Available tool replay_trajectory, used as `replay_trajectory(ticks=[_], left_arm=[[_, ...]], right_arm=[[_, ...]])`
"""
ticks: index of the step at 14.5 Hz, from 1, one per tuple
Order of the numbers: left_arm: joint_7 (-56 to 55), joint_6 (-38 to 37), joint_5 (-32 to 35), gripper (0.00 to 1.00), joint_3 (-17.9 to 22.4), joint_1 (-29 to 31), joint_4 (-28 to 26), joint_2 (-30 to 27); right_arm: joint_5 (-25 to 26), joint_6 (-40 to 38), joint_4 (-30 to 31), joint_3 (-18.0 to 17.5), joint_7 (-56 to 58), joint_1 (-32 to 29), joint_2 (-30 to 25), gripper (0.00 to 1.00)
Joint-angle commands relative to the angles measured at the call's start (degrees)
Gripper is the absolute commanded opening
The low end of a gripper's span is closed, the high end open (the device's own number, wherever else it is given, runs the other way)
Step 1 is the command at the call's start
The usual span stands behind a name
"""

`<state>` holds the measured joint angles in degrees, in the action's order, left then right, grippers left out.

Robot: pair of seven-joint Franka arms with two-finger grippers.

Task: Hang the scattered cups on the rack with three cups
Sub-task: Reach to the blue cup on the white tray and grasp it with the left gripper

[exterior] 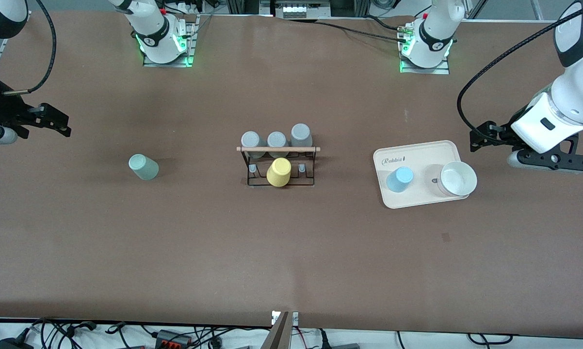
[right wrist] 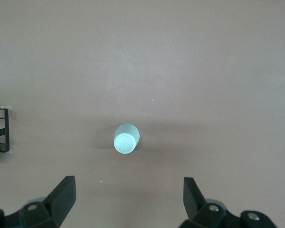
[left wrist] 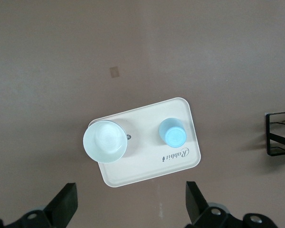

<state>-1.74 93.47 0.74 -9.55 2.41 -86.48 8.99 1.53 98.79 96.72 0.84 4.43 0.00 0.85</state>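
The rack point(exterior: 278, 165), a small black wire stand with a pale wooden rod across its top, sits at the middle of the brown table point(exterior: 291, 252). Three grey cups point(exterior: 276, 140) hang upside down in a row along the rack's side farther from the front camera, and a yellow cup point(exterior: 279, 172) sits upside down on the middle peg of the nearer row; the pegs on either side of it are bare.

The mint-green cup point(exterior: 143, 166) stands bottom up on the table, well apart from the rack toward the right arm's end. The light blue cup point(exterior: 399, 179) stands bottom up on a cream tray point(exterior: 417, 157), which lies away from the rack toward the left arm's end. A white bowl point(exterior: 458, 179) shares the tray, on the part farther from the rack, its rim reaching past the tray's edge.

The right gripper point(right wrist: 128, 202) hangs in the air past the mint-green cup from the rack, its jaws spread wide with nothing in them. The left gripper point(left wrist: 130, 206) hangs over the table just past the tray from the rack, its jaws likewise wide apart and gripping nothing.
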Motion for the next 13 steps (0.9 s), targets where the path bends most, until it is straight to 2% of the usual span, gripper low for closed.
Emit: replay_trajectory(ticks=[1, 7, 11, 13], left_arm=[[1.21, 0.48, 0.67, 1.0, -0.38, 0.49, -1.06, -1.16], [1.03, 0.57, 0.75, 1.0, -0.21, 0.32, 0.08, 0.76], [0.95, 1.79, 0.75, 1.0, -0.47, -0.99, 0.87, 8.39], [0.42, 7.83, 0.67, 1.0, -0.38, -2.4, 1.14, 13.66]], right_arm=[[0.14, -1.23, 0.66, -0.49, -0.82, -0.62, -1.81, 1.0], [0.14, -1.41, 0.22, -0.31, -0.82, -0.62, -1.73, 1.0], [0.14, -1.4, 0.22, -0.49, -0.82, -0.62, -1.47, 1.0], [0.14, -1.4, 0.22, -0.49, -0.82, -0.62, -1.29, 1.0]])
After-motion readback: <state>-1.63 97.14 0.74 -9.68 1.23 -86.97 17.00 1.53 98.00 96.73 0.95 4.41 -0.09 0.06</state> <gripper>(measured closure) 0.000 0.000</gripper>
